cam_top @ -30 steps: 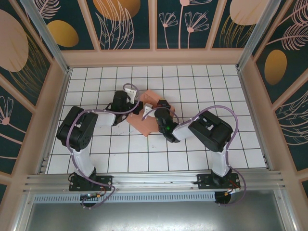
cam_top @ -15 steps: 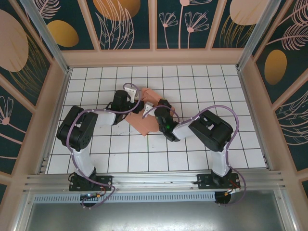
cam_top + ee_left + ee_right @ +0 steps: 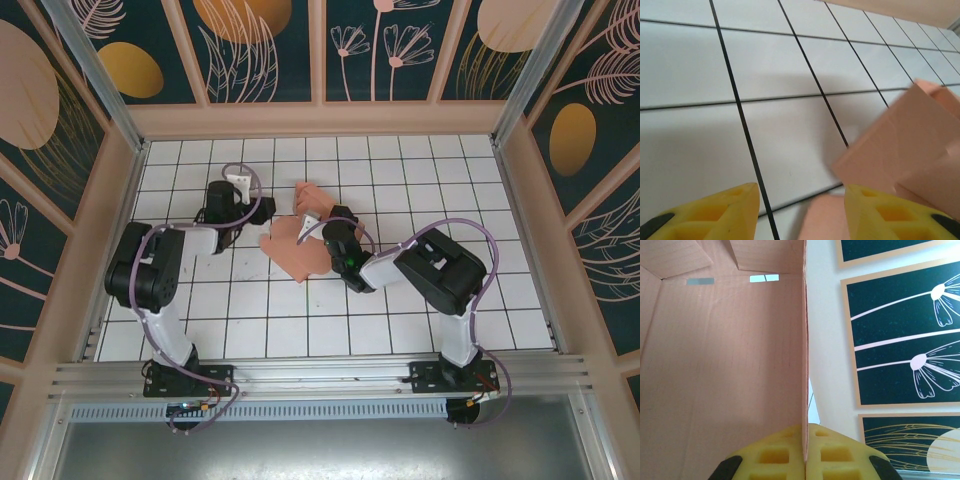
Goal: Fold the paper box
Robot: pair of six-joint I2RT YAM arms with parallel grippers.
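Tiled table (image 3: pixel 400 330), white with dark grid lines, inside a pen of floral wall panels (image 3: pixel 260 40). Left arm (image 3: pixel 150 275) reaches up and in from its base. Right arm (image 3: pixel 440 270) bends across toward the centre.

The paper box (image 3: pixel 295 245) lies mid-table between the two wrists. It is salmon-pink card, partly raised, with one flap pointing toward the far wall.

Overhead view gives the layout: the left wrist sits beside the box's left edge and apart from it, while the right wrist is over its right side. It does not show the fingertips clearly.

Left wrist camera: the left gripper (image 3: pixel 801 212) has its yellow fingers (image 3: pixel 710 215) parted to a moderate gap, with nothing pinched between them. Bare tile lies ahead, with the pink card low and to the right.

Right wrist camera: the right gripper (image 3: pixel 805 456) is pressed closed on an upright card wall, whose thin edge runs straight up from between the two pads. The box's inner face fills the left of that view. Two small slots (image 3: pixel 764 277) are cut near the top fold.
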